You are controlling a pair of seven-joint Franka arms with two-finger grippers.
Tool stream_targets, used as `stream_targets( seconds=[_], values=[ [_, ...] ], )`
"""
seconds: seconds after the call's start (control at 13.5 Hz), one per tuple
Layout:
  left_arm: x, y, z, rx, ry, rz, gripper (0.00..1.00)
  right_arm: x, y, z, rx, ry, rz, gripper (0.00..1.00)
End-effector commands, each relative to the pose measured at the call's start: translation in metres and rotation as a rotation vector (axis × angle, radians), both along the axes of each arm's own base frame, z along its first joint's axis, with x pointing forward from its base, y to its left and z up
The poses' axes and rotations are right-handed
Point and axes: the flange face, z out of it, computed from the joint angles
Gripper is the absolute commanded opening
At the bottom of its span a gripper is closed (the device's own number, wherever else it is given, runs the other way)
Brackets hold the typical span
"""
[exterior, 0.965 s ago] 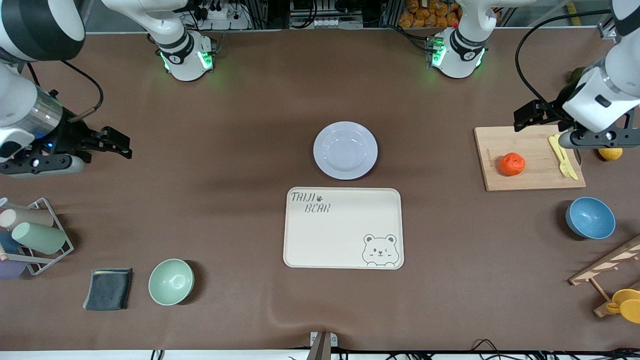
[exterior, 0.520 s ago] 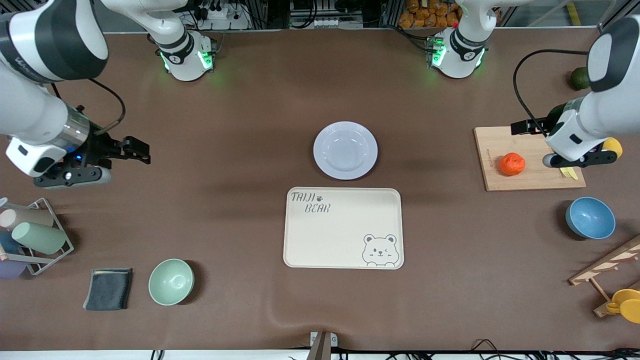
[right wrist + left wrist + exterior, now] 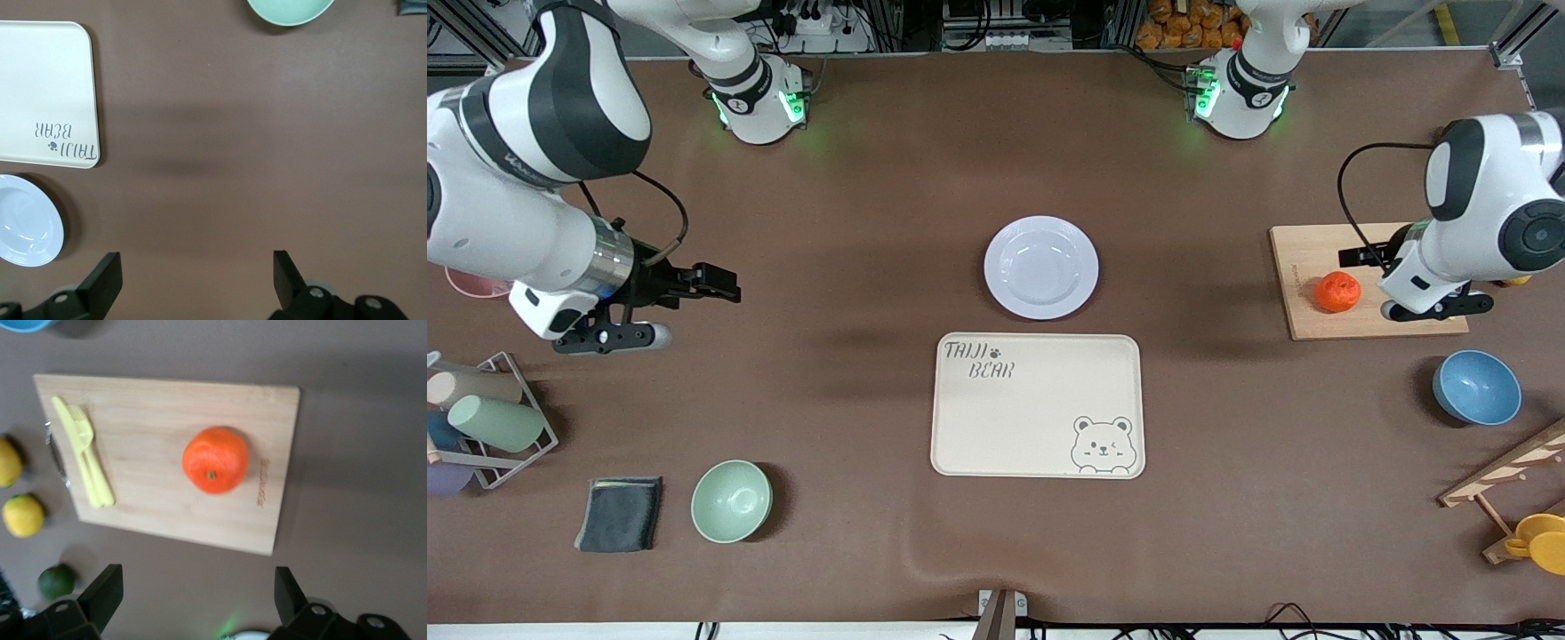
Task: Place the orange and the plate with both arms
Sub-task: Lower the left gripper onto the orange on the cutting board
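Left hand (image 3: pixel 197 603) wide open, empty, over the cutting board (image 3: pixel 1303 253) by the orange (image 3: pixel 1337 292) (sitting on it); right hand (image 3: pixel 720 283) open, empty, over bare table (image 3: pixel 871 222), plate (image 3: pixel 1040 267) mid-table above the tray (image 3: pixel 1037 405).

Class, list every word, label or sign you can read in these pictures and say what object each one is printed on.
"TAIJI BEAR", with a paw print between the words: on the cream tray, beside a winking bear drawing.
Engraved mark along one edge of the wooden cutting board: too blurred to read.
Markings on the arm bases: too small to read.
No other text is visible.
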Motion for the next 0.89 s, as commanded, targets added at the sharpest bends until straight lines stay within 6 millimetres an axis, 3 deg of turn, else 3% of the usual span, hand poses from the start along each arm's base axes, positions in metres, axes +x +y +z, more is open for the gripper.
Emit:
stream_targets(
  seconds=[0.0,0.22,0.59,0.82],
  values=[
    [-0.014,-0.002,-0.018,0.008,-0.048,-0.032,1.00,0.002,0.006,-0.003,0.026,0.005,-0.023,1.00],
    [-0.029,-0.001,-0.041,-0.010,-0.103,-0.049,1.00,0.009,0.011,-0.023,0.073,0.022,-0.045,1.00],
    [-0.042,0.028,-0.065,-0.024,-0.194,-0.007,1.00,0.014,0.017,-0.046,0.146,0.037,-0.090,1.00],
    [-0.039,0.042,-0.081,-0.037,-0.244,0.016,1.00,0.013,0.020,-0.064,0.184,0.042,-0.122,1.00]
  ],
)
